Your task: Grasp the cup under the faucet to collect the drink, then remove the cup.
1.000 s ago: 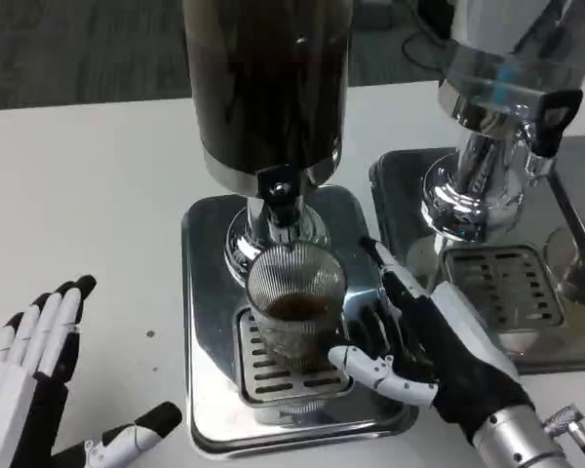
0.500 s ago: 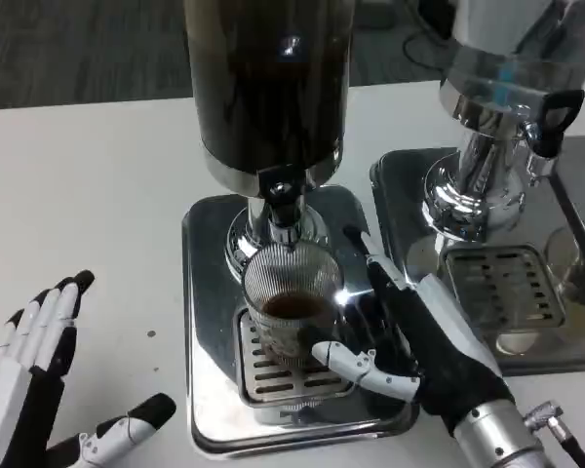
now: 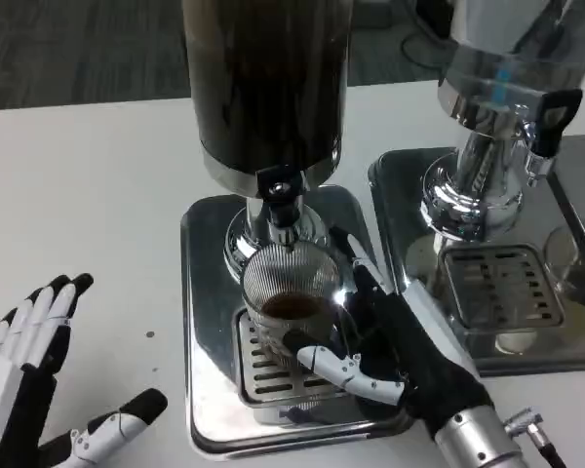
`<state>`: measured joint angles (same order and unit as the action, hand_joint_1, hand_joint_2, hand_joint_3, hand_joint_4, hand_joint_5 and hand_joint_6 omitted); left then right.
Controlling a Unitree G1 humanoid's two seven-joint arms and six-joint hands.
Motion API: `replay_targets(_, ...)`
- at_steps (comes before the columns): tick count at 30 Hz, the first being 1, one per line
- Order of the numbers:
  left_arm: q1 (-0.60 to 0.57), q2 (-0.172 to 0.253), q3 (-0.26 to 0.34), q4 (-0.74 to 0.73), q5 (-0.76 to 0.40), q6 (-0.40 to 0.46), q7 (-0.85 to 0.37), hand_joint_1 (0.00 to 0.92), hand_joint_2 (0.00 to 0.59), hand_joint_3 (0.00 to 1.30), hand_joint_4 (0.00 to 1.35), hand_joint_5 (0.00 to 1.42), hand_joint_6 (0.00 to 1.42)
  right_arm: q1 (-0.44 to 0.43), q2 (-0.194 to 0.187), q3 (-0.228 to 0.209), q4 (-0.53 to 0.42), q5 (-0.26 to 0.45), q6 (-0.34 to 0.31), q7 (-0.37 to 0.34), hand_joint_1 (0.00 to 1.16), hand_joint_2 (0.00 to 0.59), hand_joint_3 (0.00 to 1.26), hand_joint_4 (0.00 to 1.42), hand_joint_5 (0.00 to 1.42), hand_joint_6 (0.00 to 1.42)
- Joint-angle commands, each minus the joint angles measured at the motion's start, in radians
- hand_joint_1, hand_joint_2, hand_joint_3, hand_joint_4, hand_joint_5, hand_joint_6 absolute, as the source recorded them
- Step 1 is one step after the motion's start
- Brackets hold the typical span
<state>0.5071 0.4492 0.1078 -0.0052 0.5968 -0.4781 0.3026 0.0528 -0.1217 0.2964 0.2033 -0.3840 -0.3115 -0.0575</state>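
Fingers (image 3: 324,359) of the right hand (image 3: 395,336) are open around the right and near side of the cup (image 3: 288,302), thumb across the front of it and the others behind, but it's not gripping the glass yet. That cup is a ribbed clear one with a bit of dark drink in the bottom, sitting on the slotted grate (image 3: 273,375) of the metal drip tray (image 3: 207,292), right under the faucet (image 3: 280,195) of the dark dispenser (image 3: 265,78). Over on the near left, the left hand (image 3: 24,380) is just hanging out above the white counter (image 3: 88,195), fingers spread, nothing in it, well apart from the tray. To the right there's a second dispenser (image 3: 497,58) on its own shiny tray (image 3: 409,185), with another grate.
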Motion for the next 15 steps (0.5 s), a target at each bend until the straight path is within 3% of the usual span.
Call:
replay_targets(1, 0.012, 0.011, 0.007, -0.005, -0.007, -0.002, -0.011, 0.0, 0.09, 0.08, 0.0, 0.0, 0.0, -0.024, 0.009, -0.003, 0.056, 0.022, -0.072, -0.011, 0.6, 0.202, 0.0, 0.0, 0.0, 0.07)
replay_targets(15, 0.039, -0.007, 0.012, -0.016, -0.016, 0.009, -0.005, 0.0, 0.108, 0.11, 0.0, 0.0, 0.0, -0.073, 0.041, 0.003, 0.147, 0.062, -0.1, 0.012, 0.68, 0.17, 0.0, 0.0, 0.04, 0.18)
